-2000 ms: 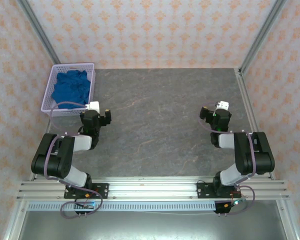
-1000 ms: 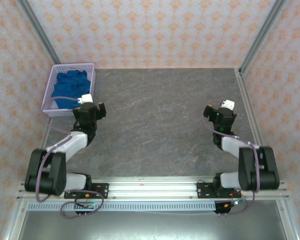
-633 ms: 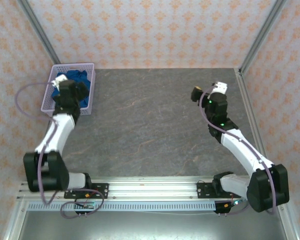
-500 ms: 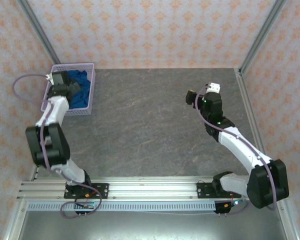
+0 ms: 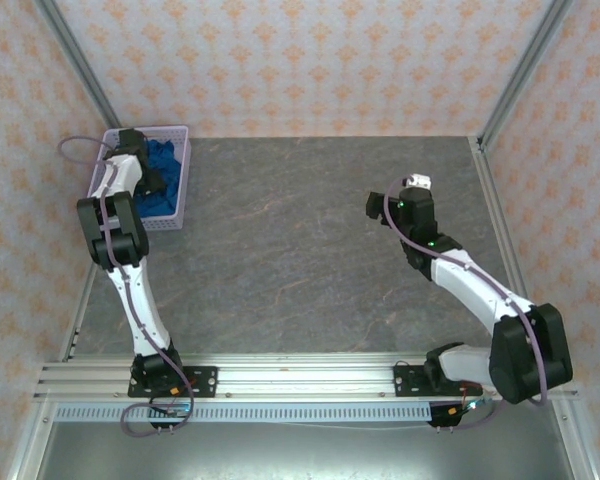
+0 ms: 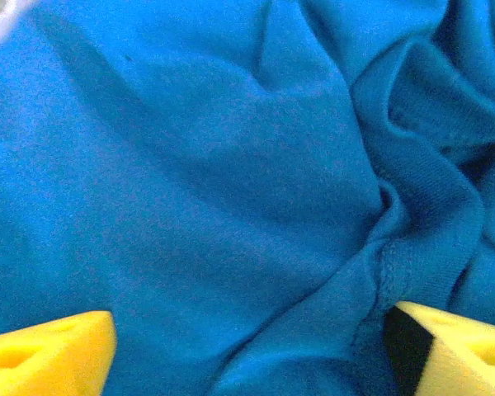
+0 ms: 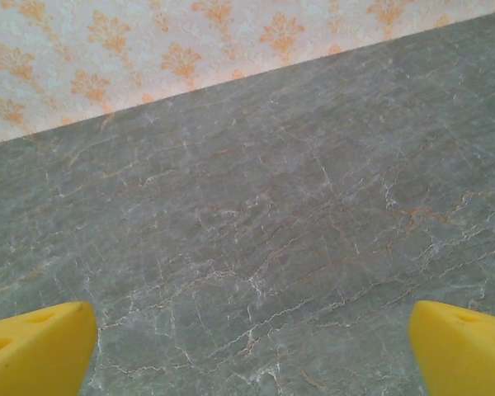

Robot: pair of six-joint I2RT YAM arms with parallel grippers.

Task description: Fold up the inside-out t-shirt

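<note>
Biggest worry right now: the left gripper (image 6: 247, 356) is down in the crumpled inside-out t-shirt (image 6: 190, 165) with its yellow pads spread wide. A ridge of hem and folds sits between them, and nothing looks pinched yet. If it closes right here, I reckon it bites several layers at once. Then the shirt comes up as a wad instead of by an edge, and spreading it out on the tabletop (image 5: 300, 260) gets a lot harder. Other risk: cloth snagging on the mesh of the lavender basket (image 5: 165, 222), so the lift drags or tips that light thing along with it. The left arm is also stretched way out to that corner, so probably not much room for a clean upward pull. The right gripper (image 7: 252, 351) hovers over bare tabletop, pads well apart, holding nothing. Containers: just the one basket, at the far-left corner by the wall, with the blue shirt bunched up inside and filling most of it.
</note>
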